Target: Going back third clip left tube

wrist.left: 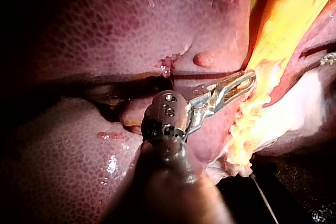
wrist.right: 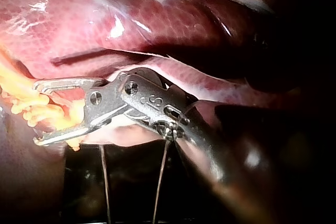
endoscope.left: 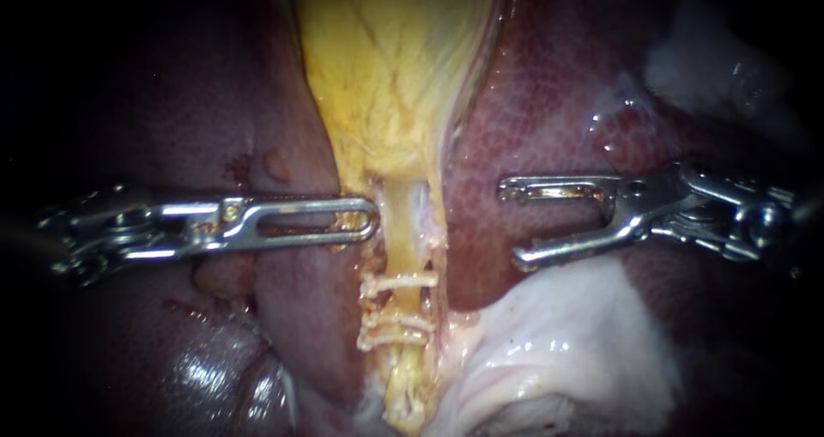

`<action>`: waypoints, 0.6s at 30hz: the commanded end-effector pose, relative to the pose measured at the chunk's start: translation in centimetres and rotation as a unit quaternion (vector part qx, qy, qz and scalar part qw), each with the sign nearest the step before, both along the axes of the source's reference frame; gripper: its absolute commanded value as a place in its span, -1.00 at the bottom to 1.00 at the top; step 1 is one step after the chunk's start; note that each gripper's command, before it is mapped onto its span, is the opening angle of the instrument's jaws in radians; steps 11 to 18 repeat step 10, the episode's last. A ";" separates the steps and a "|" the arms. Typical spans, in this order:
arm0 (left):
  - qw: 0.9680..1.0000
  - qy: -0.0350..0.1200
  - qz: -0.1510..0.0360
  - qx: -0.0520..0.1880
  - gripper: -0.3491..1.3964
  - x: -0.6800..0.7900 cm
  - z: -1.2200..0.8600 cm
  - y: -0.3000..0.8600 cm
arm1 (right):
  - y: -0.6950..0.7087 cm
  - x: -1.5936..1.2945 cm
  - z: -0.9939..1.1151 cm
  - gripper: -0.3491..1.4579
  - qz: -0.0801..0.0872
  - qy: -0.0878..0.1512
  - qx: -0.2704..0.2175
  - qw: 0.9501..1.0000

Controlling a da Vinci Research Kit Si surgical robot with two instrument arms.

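Right instrument [endoscope.left: 512, 222], claw spread and empty, lies over the liver [endoscope.left: 549, 128] at 3 o'clock, judged clear of the tube [endoscope.left: 402, 227], which runs toward 6 o'clock. Left instrument [endoscope.left: 372, 218], claw pressed together, abuts the tube from 9 o'clock, probably steadying it. The clips [endoscope.left: 395, 321] overlap, so their count is uncertain.

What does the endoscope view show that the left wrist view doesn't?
Only the endoscope view shows the pale clips across the tube and the whole right instrument, jaws open. Only the left wrist view shows the left instrument from behind, with its thick dark shaft. Both show that instrument's shut jaws beside the yellow tissue, and the liver.
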State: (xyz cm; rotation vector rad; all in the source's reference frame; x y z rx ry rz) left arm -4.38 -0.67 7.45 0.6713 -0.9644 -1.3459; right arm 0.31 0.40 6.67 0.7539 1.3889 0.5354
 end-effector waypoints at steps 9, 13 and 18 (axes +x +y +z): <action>1.000 -0.001 0.001 0.000 -1.00 0.02 -0.01 0.00 | -0.01 0.01 -0.03 0.05 0.000 0.000 0.000 1.000; 1.000 -0.001 0.002 0.001 -1.00 0.03 -0.01 0.01 | -0.01 0.02 -0.02 0.05 0.000 0.000 0.000 1.000; 1.000 -0.001 0.002 0.001 -1.00 0.03 -0.01 0.01 | -0.01 0.02 -0.02 0.05 0.000 0.000 0.000 1.000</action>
